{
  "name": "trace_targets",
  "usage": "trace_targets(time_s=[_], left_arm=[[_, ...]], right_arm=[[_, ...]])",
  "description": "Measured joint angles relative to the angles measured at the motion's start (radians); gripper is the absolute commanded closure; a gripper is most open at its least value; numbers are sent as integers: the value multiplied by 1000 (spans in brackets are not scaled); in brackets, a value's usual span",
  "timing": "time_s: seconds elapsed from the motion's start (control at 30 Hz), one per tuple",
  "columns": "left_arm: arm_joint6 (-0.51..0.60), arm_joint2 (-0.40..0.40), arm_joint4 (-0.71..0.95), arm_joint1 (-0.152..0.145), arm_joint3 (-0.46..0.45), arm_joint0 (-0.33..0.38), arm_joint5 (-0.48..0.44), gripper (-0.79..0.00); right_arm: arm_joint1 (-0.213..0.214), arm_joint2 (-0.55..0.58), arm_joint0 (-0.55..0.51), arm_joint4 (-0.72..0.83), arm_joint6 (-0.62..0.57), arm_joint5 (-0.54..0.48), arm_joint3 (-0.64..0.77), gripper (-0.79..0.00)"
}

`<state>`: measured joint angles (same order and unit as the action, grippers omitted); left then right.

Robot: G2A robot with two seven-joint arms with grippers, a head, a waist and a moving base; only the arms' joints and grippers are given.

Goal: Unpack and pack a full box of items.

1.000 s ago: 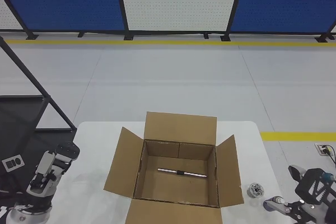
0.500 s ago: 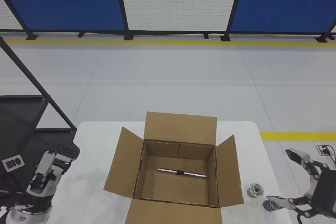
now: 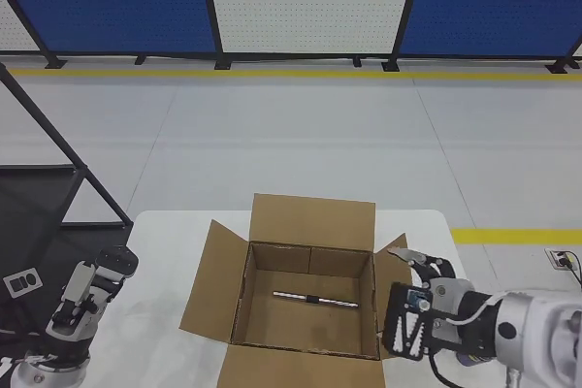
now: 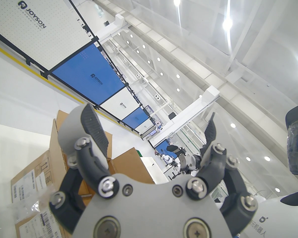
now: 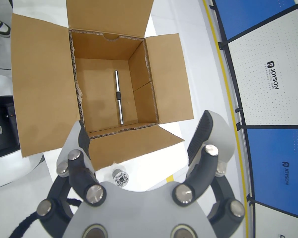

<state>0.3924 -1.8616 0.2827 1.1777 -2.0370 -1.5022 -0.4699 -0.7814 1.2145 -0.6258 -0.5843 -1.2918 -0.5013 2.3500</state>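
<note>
An open cardboard box (image 3: 310, 291) stands mid-table with all flaps spread. On its floor lies a thin metal rod (image 3: 315, 299) with a dark band at its middle, also the rod (image 5: 118, 97) in the right wrist view. My right gripper (image 3: 407, 291) hangs open above the box's right flap, nothing between its fingers (image 5: 201, 134). A small round shiny part (image 5: 119, 177) rests on the table just outside that flap. My left gripper (image 3: 112, 264) sits open and empty at the table's left edge, tilted up toward the ceiling (image 4: 151, 130), apart from the box (image 4: 39, 174).
The white table (image 3: 165, 242) has bare room left of the box. A black metal rack (image 3: 29, 204) stands beyond the table's left side. Blue and white partition panels (image 3: 310, 24) line the far floor behind a yellow line.
My right arm has swung in from the table's right edge to above the box's right flap, covering the small round part and a can beside it. The left arm kept still.
</note>
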Motion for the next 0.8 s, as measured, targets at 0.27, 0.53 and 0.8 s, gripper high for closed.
trace_targets(time_s=[0.27, 0.53, 0.8], left_arm=[[0, 0, 0, 0, 0, 0, 0, -785], [0, 0, 0, 0, 0, 0, 0, -785], [3, 1, 6, 0, -4, -1, 2, -785]], right_arm=[[-118, -497, 372, -121, -224, 500, 0, -785], [-116, -487, 365, -119, -218, 494, 0, -785], [-121, -491, 337, -107, -169, 533, -44, -785]])
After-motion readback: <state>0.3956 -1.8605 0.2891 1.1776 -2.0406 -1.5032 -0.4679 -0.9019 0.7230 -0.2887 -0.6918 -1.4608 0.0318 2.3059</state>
